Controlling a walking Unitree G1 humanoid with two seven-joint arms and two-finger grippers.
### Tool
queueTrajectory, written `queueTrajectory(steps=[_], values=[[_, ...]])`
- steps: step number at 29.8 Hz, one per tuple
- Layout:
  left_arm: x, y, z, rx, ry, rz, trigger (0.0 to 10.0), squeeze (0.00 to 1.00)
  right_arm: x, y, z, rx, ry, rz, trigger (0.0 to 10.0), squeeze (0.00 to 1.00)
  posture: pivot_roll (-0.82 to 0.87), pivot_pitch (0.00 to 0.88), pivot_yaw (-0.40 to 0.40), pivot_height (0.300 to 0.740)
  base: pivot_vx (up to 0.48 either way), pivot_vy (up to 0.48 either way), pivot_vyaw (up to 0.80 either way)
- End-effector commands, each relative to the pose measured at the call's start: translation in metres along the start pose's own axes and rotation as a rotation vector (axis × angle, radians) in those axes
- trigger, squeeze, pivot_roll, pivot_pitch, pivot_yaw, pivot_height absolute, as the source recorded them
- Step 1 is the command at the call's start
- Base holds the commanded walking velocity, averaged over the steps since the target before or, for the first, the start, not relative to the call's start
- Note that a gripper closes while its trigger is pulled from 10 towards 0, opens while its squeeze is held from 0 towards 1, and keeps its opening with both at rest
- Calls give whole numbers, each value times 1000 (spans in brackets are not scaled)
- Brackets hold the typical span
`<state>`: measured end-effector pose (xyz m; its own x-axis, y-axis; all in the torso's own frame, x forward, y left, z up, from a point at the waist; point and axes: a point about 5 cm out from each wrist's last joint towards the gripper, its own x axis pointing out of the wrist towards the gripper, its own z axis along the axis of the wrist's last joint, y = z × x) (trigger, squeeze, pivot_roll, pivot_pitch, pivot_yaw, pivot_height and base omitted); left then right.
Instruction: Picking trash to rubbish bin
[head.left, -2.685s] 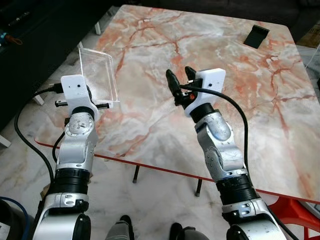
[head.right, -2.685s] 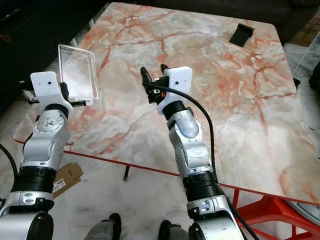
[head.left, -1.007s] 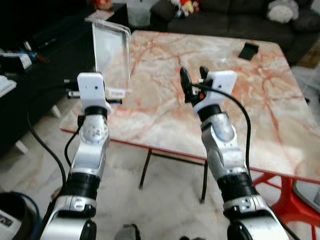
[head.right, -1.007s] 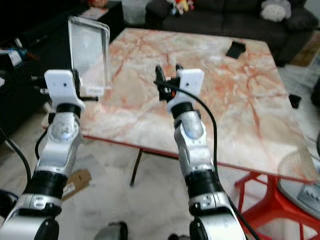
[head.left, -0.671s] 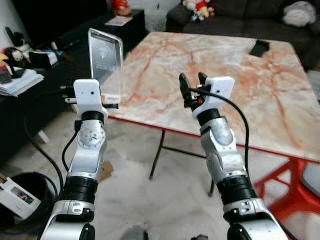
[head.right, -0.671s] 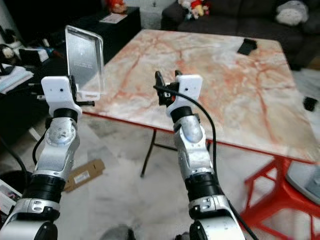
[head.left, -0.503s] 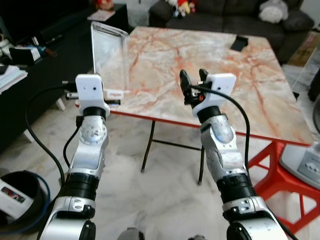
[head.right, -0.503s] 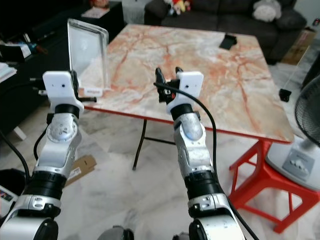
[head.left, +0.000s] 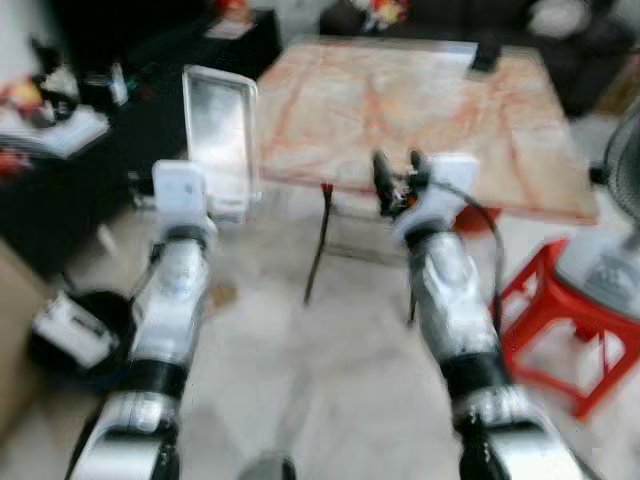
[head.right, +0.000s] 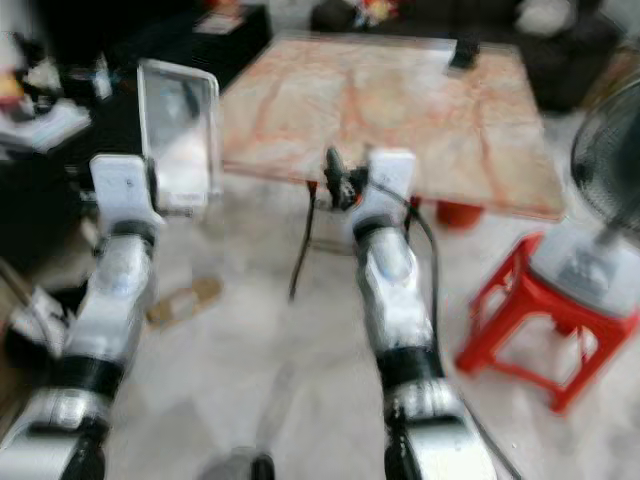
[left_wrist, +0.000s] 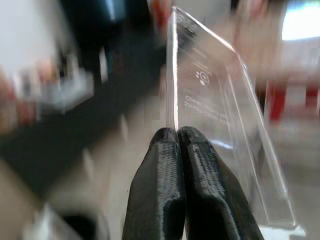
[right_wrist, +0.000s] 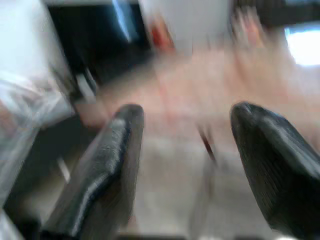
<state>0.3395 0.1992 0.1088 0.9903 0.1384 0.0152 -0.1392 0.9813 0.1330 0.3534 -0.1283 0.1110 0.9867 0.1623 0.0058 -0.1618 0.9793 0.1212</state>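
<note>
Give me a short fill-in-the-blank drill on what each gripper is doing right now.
1. The left gripper is shut on a clear plastic ____.
2. The right gripper has its fingers ____.
3. The stool by the marble table is coloured ____.

Missing words: tray; open; red

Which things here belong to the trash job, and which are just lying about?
Job:
clear tray, pinched upright in the left pincer
right pincer, open, holding nothing
black bin on the floor at the robot's left

Lying about:
marble table
red stool
fan
</note>
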Motion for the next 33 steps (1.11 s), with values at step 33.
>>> queueTrajectory(steps=[33], values=[[-152, 60, -182, -137, 818, 218, 10000, 0, -181, -42, -193, 21, 941, -238, 10000, 0, 77, 143, 8, 740, 0, 0, 145]])
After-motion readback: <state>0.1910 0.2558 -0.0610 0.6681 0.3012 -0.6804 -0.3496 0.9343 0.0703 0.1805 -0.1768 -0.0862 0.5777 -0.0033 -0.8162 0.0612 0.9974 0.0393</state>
